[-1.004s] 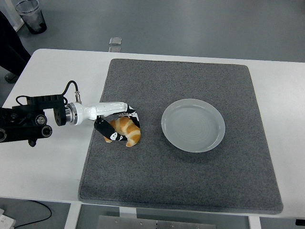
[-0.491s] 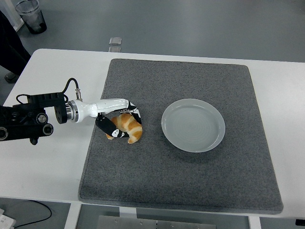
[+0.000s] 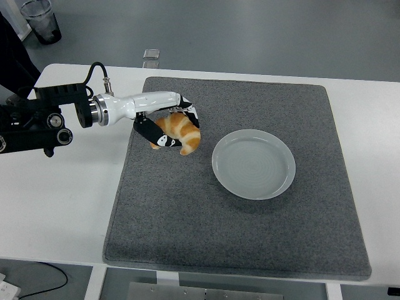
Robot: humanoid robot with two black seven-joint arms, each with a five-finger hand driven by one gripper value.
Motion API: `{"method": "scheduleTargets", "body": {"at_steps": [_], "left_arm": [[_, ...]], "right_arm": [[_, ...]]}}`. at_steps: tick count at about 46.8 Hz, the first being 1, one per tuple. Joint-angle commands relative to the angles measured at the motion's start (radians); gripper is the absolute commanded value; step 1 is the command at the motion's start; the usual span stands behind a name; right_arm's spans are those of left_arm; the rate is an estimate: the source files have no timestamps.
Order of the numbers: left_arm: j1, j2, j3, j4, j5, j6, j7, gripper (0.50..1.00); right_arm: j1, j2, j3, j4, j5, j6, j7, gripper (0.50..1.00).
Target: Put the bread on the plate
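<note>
A golden-brown croissant hangs above the grey mat, held in my left hand. The hand's black-and-white fingers are curled around the bread from above and below. My left arm reaches in from the left edge, its white forearm level over the mat's left side. The pale grey plate lies on the mat to the right of the bread, a short gap away, with nothing on it. My right arm is out of view.
The mat covers most of the white table. A small clear object lies beyond the table's far edge. A dark cup stands on the floor at top left, near a person's dark clothing.
My left hand has lifted the croissant off the mat and carried it up and to the right, closer to the plate.
</note>
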State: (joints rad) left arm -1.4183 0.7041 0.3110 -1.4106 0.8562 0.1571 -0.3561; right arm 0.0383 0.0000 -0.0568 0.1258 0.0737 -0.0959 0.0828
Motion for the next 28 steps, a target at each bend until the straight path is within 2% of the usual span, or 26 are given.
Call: {"method": "scheduleTargets", "body": {"at_steps": [1, 7, 14, 19, 28], "left_arm": [[-0.051, 0.000, 0.000, -0.001, -0.029, -0.005, 0.000, 0.500], [-0.146, 0.000, 0.000, -0.001, -0.072, -0.013, 0.000, 0.500], [-0.215, -0.011, 0.000, 0.002, -0.100, -0.031, 0.002, 0.500], [-0.240, -0.023, 0.002, 0.010, -0.100, -0.033, 0.002, 0.500], [-0.251, -0.101, 0.002, 0.059, -0.100, -0.028, 0.000, 0.500]], "right_arm": [[0.000, 0.000, 0.000, 0.000, 0.000, 0.001, 0.000, 0.952], [0.000, 0.000, 0.000, 0.000, 0.000, -0.001, 0.000, 0.952], [0.000, 0.000, 0.000, 0.000, 0.000, 0.001, 0.000, 0.952], [0.000, 0.000, 0.000, 0.000, 0.000, 0.001, 0.000, 0.952], [0.000, 0.000, 0.000, 0.000, 0.000, 0.001, 0.000, 0.952]]}}
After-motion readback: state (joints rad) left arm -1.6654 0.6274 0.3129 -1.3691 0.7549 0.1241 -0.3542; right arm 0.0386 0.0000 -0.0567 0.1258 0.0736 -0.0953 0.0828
